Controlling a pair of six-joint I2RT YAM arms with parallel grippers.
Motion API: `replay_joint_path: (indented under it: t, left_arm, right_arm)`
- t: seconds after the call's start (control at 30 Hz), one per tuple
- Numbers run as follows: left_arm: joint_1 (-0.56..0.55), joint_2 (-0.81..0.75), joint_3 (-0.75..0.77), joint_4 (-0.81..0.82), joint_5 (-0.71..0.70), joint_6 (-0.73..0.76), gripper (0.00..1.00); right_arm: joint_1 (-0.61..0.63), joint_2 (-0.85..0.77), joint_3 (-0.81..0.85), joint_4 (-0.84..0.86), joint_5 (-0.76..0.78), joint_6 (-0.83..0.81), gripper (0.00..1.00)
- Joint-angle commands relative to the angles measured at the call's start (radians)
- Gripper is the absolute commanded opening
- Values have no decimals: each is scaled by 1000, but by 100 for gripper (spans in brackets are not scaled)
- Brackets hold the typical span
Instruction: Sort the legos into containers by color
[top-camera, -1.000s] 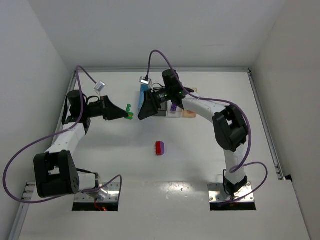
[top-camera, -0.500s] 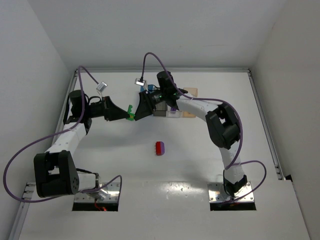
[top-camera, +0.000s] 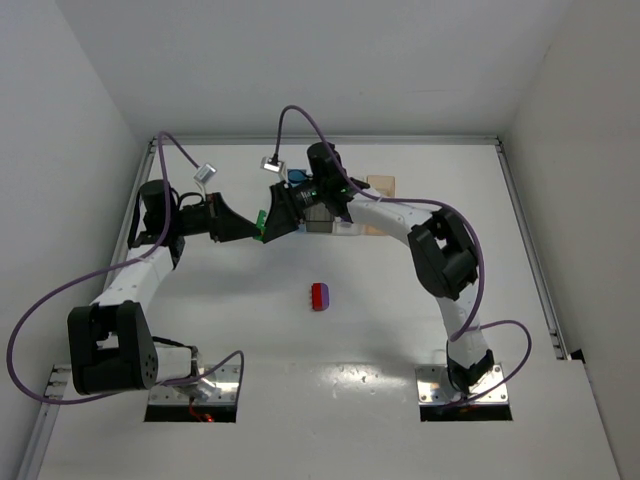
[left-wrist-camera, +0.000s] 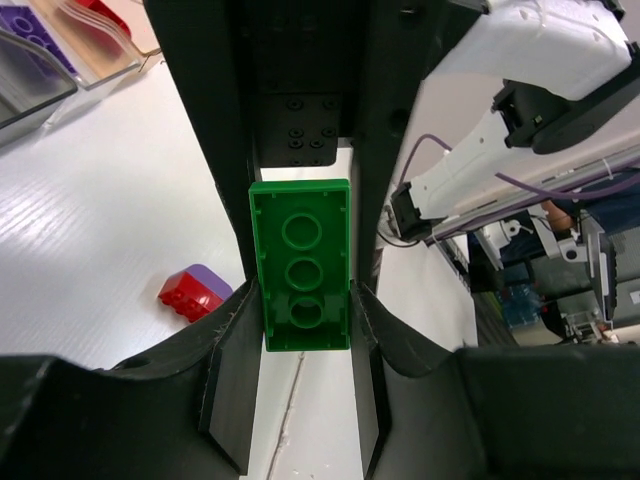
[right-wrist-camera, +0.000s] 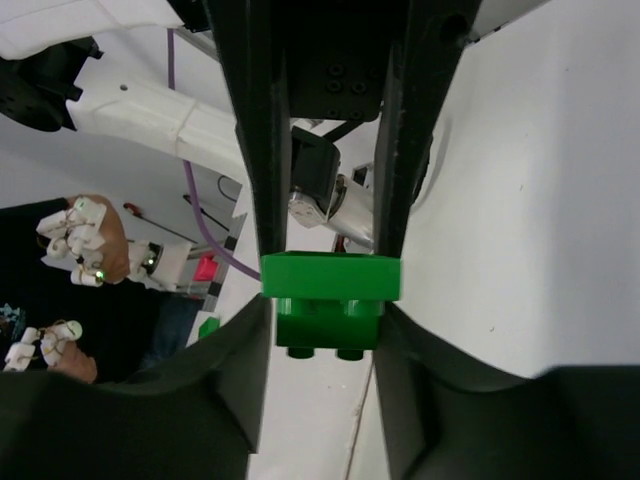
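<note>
My left gripper (top-camera: 252, 230) and right gripper (top-camera: 270, 217) meet tip to tip above the table's far left. Between them is a bright green brick (top-camera: 260, 221) joined to a dark green brick. In the left wrist view my left gripper (left-wrist-camera: 305, 335) is shut on the bright green brick (left-wrist-camera: 300, 265), seen from its hollow underside. In the right wrist view my right gripper (right-wrist-camera: 328, 335) is shut on the dark green brick (right-wrist-camera: 330, 322) under the bright one (right-wrist-camera: 330, 276). A red and purple brick pair (top-camera: 319, 296) lies mid-table and shows in the left wrist view (left-wrist-camera: 193, 297).
The bins stand behind the right arm at the back: blue bin (top-camera: 296, 177), pale orange bin (top-camera: 381, 185), clear bin (top-camera: 345, 227). The left wrist view shows a clear bin (left-wrist-camera: 25, 95) holding a purple brick and the orange bin (left-wrist-camera: 110, 45) with red ones.
My right gripper has moved a little left to the green bricks in my left gripper and now has its fingers around them. The left arm has barely moved.
</note>
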Motion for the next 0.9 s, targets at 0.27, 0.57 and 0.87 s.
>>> replay_joint_path:
  t: [0.27, 0.57, 0.87]
  left_arm:
    - [-7, -3, 5, 23, 8, 31, 8]
    - [-7, -3, 5, 23, -1, 31, 32]
    - [-7, -3, -4, 23, -1, 31, 62]
  right_arm:
    - [18, -18, 43, 65, -13, 4, 11]
    - [18, -28, 34, 76, -23, 4, 8]
    - [18, -28, 24, 76, -32, 4, 8]
